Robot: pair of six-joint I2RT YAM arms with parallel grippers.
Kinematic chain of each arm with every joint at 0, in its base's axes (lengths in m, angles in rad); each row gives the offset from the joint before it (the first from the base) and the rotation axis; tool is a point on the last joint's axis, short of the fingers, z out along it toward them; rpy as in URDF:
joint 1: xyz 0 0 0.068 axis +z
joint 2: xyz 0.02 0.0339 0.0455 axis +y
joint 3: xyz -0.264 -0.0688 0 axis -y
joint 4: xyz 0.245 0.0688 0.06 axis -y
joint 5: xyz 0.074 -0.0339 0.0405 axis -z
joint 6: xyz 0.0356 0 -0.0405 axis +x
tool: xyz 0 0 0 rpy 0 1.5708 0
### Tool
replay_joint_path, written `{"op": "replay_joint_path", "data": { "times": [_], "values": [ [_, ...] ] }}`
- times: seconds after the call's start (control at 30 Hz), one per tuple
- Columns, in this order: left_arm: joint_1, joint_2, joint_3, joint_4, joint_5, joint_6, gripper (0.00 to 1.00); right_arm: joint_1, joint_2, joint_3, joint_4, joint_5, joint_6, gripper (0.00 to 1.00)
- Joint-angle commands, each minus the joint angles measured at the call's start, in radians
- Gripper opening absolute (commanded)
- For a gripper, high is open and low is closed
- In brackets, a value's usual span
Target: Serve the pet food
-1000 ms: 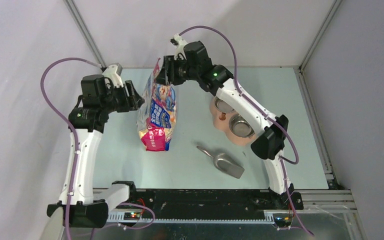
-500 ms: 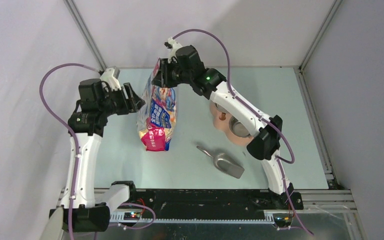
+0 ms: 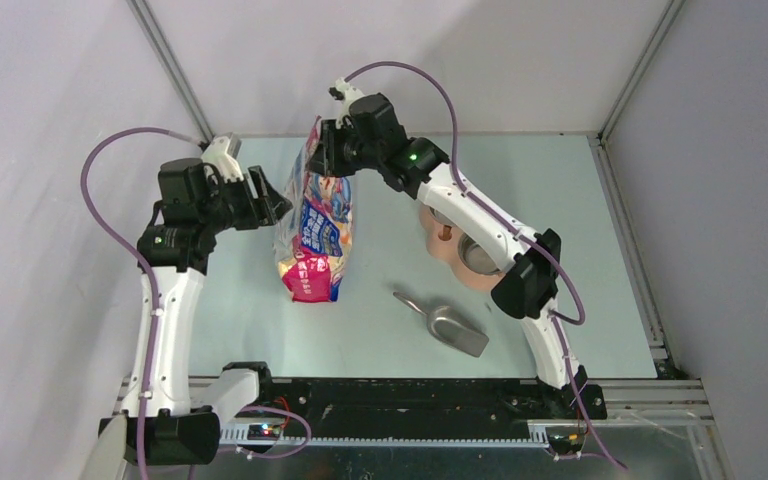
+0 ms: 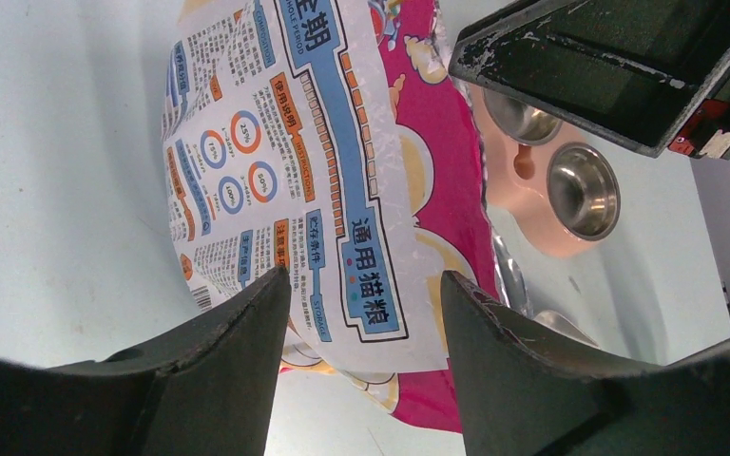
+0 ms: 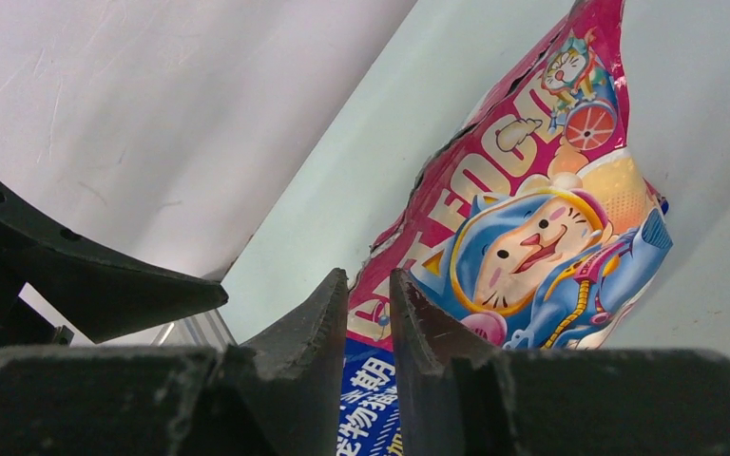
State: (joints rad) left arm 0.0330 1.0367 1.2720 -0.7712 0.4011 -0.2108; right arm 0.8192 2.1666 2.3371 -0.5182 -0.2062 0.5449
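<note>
The pet food is hidden; none shows outside the glossy cartoon-printed bag point(image 3: 315, 235), which stands upright on the table. My right gripper point(image 3: 322, 152) is at the bag's torn top edge. In the right wrist view its jaws point(image 5: 369, 277) are closed to a thin slit with the pink edge of the bag point(image 5: 532, 209) running into it. My left gripper point(image 3: 272, 203) hovers just left of the bag. In the left wrist view that gripper point(image 4: 361, 280) stands wide open, with the bag's printed back point(image 4: 342, 161) beyond the fingers and apart from them.
A pink double feeder with two steel bowls point(image 3: 465, 245) sits right of the bag, partly under the right arm; it also shows as the feeder point(image 4: 570, 190) in the left wrist view. A grey metal scoop point(image 3: 447, 325) lies on the table in front of it. Walls close in behind and on both sides.
The right gripper has stayed at the bag's top edge and its jaws have narrowed. The left gripper has crept slightly toward the bag and stays open.
</note>
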Motion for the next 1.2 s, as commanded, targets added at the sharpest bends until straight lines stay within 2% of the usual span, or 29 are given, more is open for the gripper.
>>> {"op": "replay_joint_path", "data": {
  "times": [0.0, 0.63, 0.83, 1.17],
  "values": [
    [0.004, -0.014, -0.006, 0.035, 0.023, -0.018, 0.66, 0.003, 0.007, 0.026, 0.003, -0.002, -0.010, 0.26],
    [0.004, -0.017, -0.011, 0.041, 0.023, -0.021, 0.67, 0.007, 0.002, -0.022, -0.018, -0.021, 0.014, 0.25],
    [0.005, -0.004, -0.004, 0.064, 0.064, -0.046, 0.66, 0.009, 0.003, -0.030, -0.015, -0.043, 0.019, 0.25],
    [0.000, 0.035, 0.035, 0.086, 0.116, -0.076, 0.66, 0.010, -0.003, -0.045, 0.010, -0.115, 0.048, 0.31]
  ]
}}
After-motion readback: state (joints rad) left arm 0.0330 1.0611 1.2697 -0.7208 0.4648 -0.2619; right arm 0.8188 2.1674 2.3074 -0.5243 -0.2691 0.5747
